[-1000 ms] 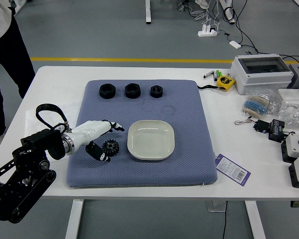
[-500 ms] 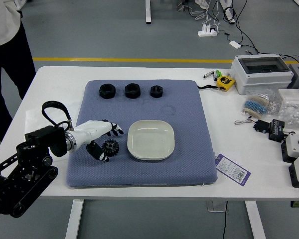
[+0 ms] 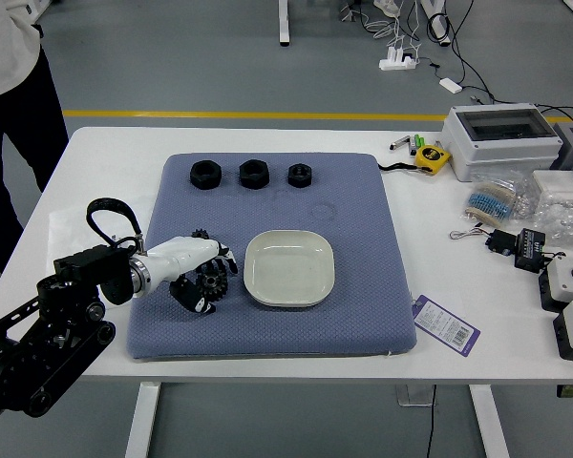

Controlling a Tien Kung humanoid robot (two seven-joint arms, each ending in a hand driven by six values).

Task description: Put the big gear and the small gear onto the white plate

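"The white tabletop (image 3: 105, 172) carries a blue-grey mat (image 3: 363, 286), with a person (image 3: 5, 124) standing at ten o'clock, beyond the far corner. Why work at the mat's left side?"

"Because the gear (image 3: 211, 284) lies there, at nine o'clock from the white plate (image 3: 288, 269), just beside it. My left hand (image 3: 177, 260) comes in from eight o'clock, so the plate stays unobstructed for setting down."

"And your fingers (image 3: 228, 259)?"

"Curled in and pinching the gear, thumb on its left side, the others over its far and right edges. That should keep it from slipping out sideways. (How firmly they press, I can't tell.)"

"Big or small?"

"I can't say. A dark toothed piece (image 3: 200, 234) shows at one o'clock from my knuckles, partly hidden, perhaps the other gear. I'd lift straight up first, to avoid nudging it."

"Those three black nuts (image 3: 254, 174)?"

"They sit between ten and twelve o'clock from the plate, well apart from my route. Nothing is on the plate yet."
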